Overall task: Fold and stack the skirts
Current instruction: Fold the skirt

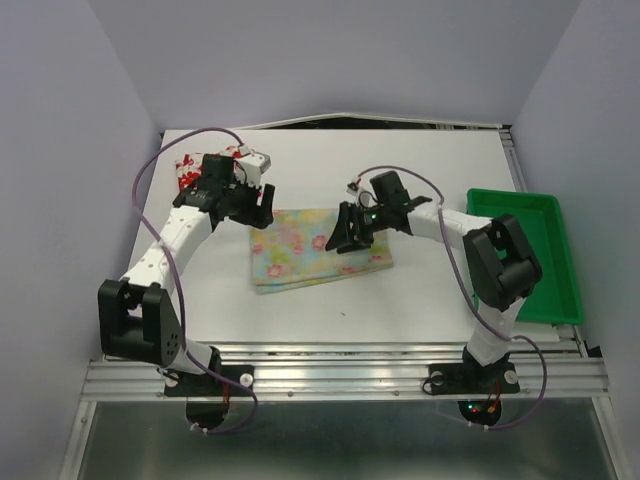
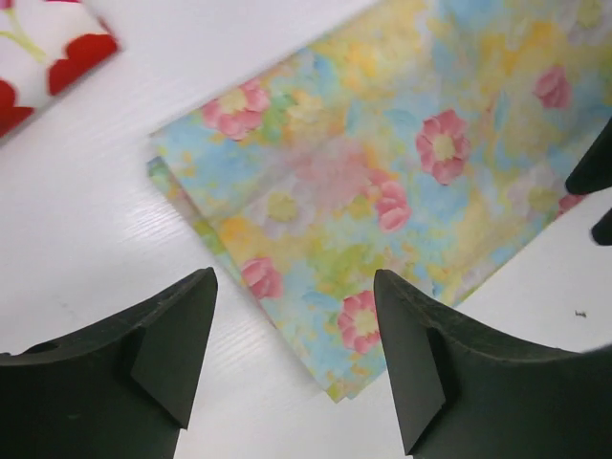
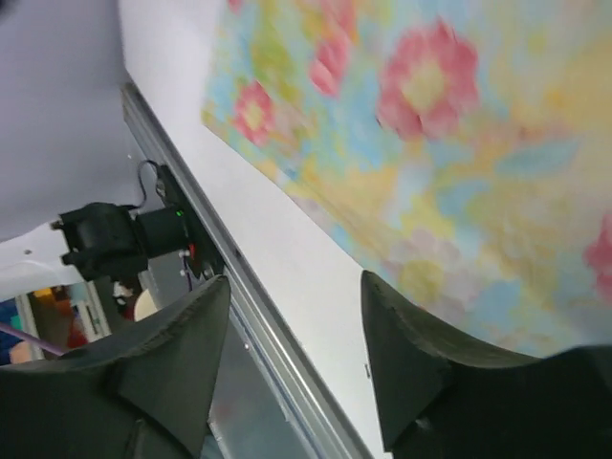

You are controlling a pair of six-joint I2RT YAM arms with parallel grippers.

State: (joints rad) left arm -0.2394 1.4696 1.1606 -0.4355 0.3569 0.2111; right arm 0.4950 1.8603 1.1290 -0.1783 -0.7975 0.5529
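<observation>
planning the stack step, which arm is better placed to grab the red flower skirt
Left. The left gripper, open, hangs right beside the red-flower skirt, whose corner shows in its wrist view. The right gripper, also open, is over the middle of the pastel skirt, farther away.

The folded pale yellow cloth skirt with pastel flowers (image 1: 300,258) lies flat mid-table. Bare white tabletop (image 1: 330,315) runs open in front of it and behind it. The black left gripper (image 1: 258,212) hangs over its far left corner, and the black right gripper (image 1: 342,240) over its middle, both spread. Past its left corner lies the white red-flowered cloth skirt (image 1: 187,170). Well to its right stands the green plastic tray (image 1: 510,195).
</observation>
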